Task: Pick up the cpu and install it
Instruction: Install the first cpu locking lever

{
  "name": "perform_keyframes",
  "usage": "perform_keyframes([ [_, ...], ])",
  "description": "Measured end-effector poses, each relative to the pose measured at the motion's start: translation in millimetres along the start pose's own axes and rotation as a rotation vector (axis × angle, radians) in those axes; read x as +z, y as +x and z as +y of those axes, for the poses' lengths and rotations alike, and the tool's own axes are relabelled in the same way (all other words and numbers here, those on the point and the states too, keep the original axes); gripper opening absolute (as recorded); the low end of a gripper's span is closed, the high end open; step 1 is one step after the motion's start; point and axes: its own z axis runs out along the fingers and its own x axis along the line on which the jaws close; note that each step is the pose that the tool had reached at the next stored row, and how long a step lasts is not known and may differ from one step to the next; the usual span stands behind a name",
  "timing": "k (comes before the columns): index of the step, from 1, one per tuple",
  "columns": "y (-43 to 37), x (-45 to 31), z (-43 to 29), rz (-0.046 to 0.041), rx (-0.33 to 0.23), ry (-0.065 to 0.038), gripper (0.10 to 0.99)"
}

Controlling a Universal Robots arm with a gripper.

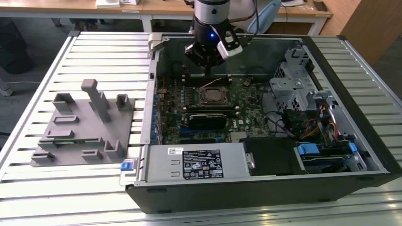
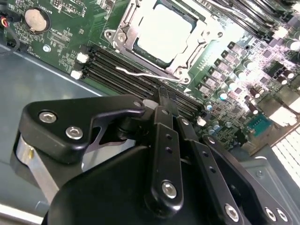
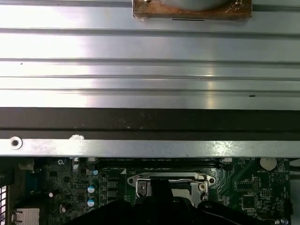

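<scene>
Hovering inside the computer case (image 1: 351, 155) near its far wall, the tool (image 2: 165, 96) has its fingers pressed together on nothing. The cpu (image 2: 164, 33) lies flat in the socket frame (image 2: 123, 35) on the motherboard (image 2: 70, 28), just beyond the fingertips.

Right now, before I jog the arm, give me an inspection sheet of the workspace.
Surface: slatted aluminium table bearing the open black computer case.
Job's things: silvery-grey square cpu lying in the dark metal socket frame on the green motherboard.
Clutter: grey plastic fixture with upright posts, on the exterior view's left.
Grippers: black gripper hanging above the memory slots beside the socket, holding nothing, fingers together.
Cables: coloured wire bundle by the drive cage.
Surroundings: wooden desks behind.
</scene>
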Motion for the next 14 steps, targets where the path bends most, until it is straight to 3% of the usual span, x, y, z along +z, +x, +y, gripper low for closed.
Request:
perform_keyframes([
  [14,-5.6,10.7,-0.4,0.0017,-0.026,0.0,0.106],
])
